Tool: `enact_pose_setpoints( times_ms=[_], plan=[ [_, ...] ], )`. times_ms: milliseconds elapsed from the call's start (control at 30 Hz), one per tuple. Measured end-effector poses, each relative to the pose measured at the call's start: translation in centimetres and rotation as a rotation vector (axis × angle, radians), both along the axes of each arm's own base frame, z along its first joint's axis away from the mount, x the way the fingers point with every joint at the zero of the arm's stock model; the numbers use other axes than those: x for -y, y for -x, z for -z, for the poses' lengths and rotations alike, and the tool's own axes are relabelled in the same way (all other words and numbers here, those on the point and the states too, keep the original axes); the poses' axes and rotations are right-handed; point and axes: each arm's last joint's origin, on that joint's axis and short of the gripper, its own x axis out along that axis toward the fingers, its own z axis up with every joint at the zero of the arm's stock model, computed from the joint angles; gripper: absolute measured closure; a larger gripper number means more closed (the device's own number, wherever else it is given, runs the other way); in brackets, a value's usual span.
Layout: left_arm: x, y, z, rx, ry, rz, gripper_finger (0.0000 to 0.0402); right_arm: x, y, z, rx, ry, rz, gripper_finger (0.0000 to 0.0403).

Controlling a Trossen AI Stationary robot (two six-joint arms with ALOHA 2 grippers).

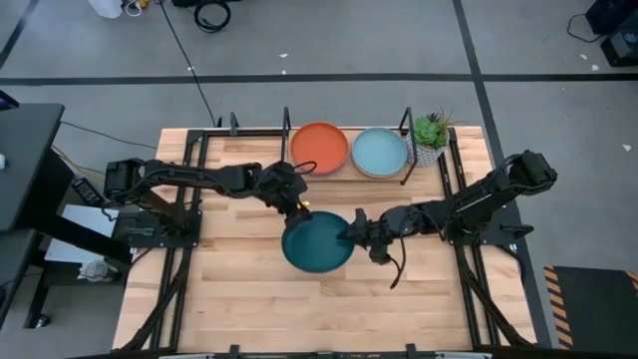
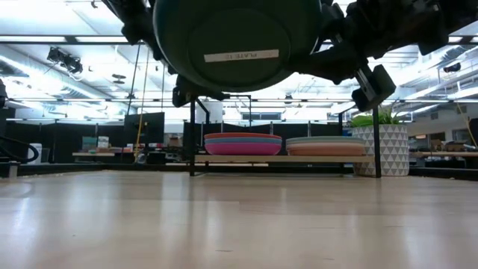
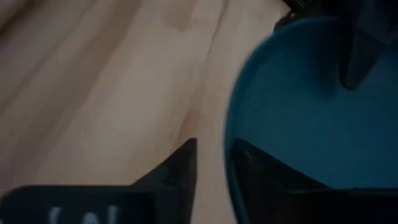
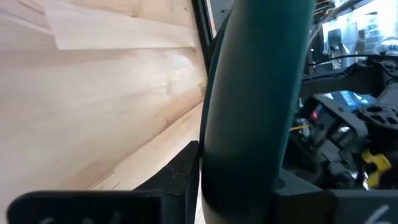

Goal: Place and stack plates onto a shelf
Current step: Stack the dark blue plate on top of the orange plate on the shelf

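Dark teal plate (image 1: pixel 317 243): held above the tabletop near the table's middle, clear of the wood in the low view; white label on its underside (image 2: pixel 232 55)
Left gripper (image 1: pixel 299 208): at the plate's far-left rim; fingers (image 3: pixel 180 171) opening around the rim, one each side
Right gripper (image 1: pixel 359 232): at the plate's right rim; fingers closed on the edge (image 4: pixel 186 168)
Shelf (image 1: pixel 299 175): along the table's far edge; black posts (image 1: pixel 404 150)
Orange plate (image 1: pixel 319 148): tops the shelf's left stack, over a magenta one (image 2: pixel 243 148)
Light teal plate (image 1: pixel 380 152): tops the right stack, close beside the orange plate
Potted plant (image 1: pixel 431 135): far-right corner, just beside the shelf
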Motion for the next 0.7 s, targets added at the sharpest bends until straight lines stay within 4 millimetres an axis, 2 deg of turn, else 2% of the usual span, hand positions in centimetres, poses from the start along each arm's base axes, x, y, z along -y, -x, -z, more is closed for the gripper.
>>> enact_pose_setpoints(
  times_ms=[133, 300, 533, 700],
  plan=[
    [-0.8, 0.1, -1.0, 0.043, -0.040, -0.004, 0.0253, 0.0, 0.1, 0.2, -0.024, 0.002, -0.001, 0.0309],
    [-1.2, 0.7, -4.3, 0.134, -0.144, -0.009, 0.0238, 0.1, 0.1, 0.5, -0.049, 0.002, 0.059, 0.0309],
    [0.4, 2.7, -9.0, 0.222, -0.474, -0.066, 0.0241, 1.4, 0.2, 0.5, -0.027, 0.079, 0.409, 0.0309],
    [2.0, 4.5, -9.8, 0.155, -0.643, -0.126, 0.0241, 3.3, 0.2, 0.4, -0.014, 0.138, 0.618, 0.0310]
  ],
)
